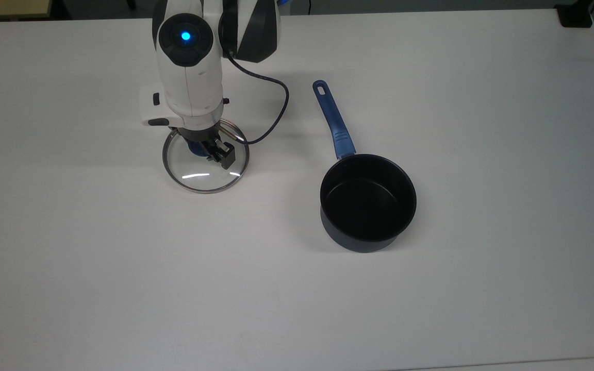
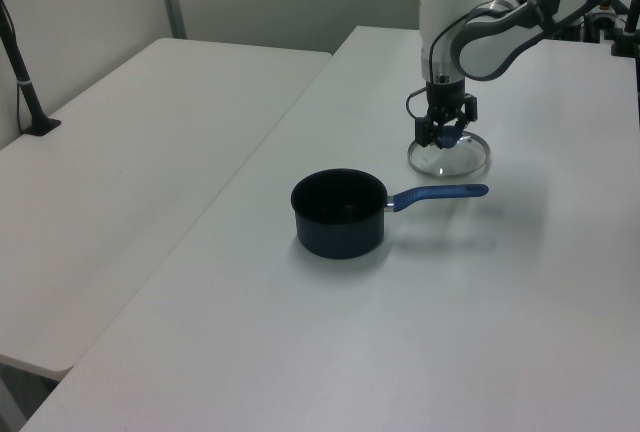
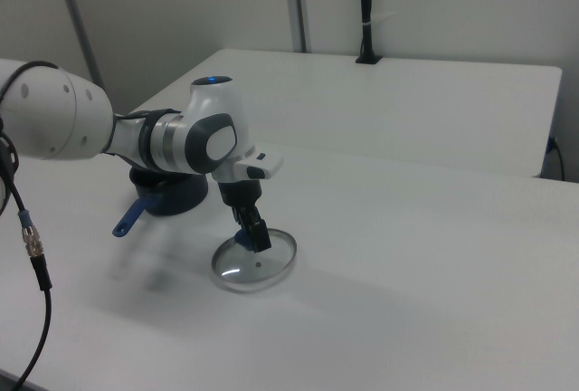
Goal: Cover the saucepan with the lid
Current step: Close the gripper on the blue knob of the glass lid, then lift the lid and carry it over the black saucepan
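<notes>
While the glass lid (image 1: 205, 166) lies flat on the white table (image 1: 431, 77), my gripper (image 1: 209, 150) stands over its centre, my fingers (image 3: 257, 233) narrowed around its blue knob (image 2: 449, 138). In the top view the lid sits well to the left of the empty dark saucepan (image 1: 368, 202), whose blue handle (image 1: 332, 119) points away toward the top view's upper left.

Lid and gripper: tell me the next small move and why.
Probably a short straight lift. The gripper is down at the blue knob of the lid, which looks to be on the table or barely off it, while the saucepan stands open and apart toward the top view's right. If the grip isn't firm yet, squeeze the knob first.
</notes>
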